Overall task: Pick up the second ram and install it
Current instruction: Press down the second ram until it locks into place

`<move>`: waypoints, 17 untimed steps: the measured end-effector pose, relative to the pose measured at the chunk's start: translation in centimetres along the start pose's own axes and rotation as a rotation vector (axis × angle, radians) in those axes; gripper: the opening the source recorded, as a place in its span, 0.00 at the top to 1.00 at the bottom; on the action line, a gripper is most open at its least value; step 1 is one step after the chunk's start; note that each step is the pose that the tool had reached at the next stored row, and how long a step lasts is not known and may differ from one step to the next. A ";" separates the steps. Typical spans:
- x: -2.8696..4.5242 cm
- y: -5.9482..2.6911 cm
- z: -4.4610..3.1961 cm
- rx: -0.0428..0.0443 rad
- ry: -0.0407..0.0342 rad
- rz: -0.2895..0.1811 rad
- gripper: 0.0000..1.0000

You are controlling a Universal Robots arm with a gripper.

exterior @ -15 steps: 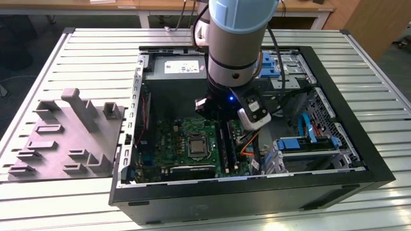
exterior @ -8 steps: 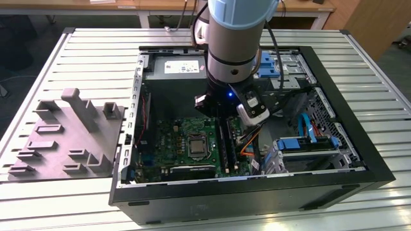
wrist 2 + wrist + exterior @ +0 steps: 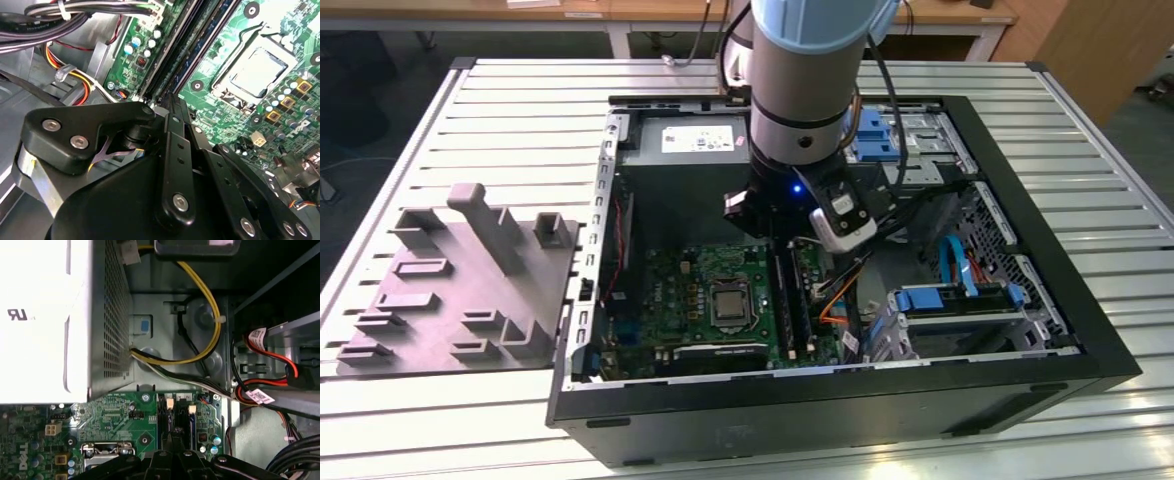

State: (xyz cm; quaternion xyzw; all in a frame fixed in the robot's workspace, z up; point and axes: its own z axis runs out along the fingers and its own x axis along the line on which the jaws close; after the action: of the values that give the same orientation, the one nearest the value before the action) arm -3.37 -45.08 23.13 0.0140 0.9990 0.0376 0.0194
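One arm (image 3: 807, 70) hangs over one open computer case (image 3: 1067, 300) on one slatted table (image 3: 494, 90). Inside lies one green motherboard (image 3: 687, 290) with one CPU socket (image 3: 726, 303) at its centre. At the socket's 3 o'clock in the exterior view run long black memory slots (image 3: 787, 300); their number cannot be told. One grey fixture tray (image 3: 454, 285) sits at the case's 9 o'clock. One pale power supply (image 3: 680, 140) sits at the motherboard's 12 o'clock.
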 end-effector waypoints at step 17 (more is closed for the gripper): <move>0.04 0.43 0.53 0.0002 0.0001 0.000 0.90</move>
State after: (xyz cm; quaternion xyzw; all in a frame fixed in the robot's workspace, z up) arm -3.37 -44.61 22.63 0.0141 0.9990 0.0375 0.0194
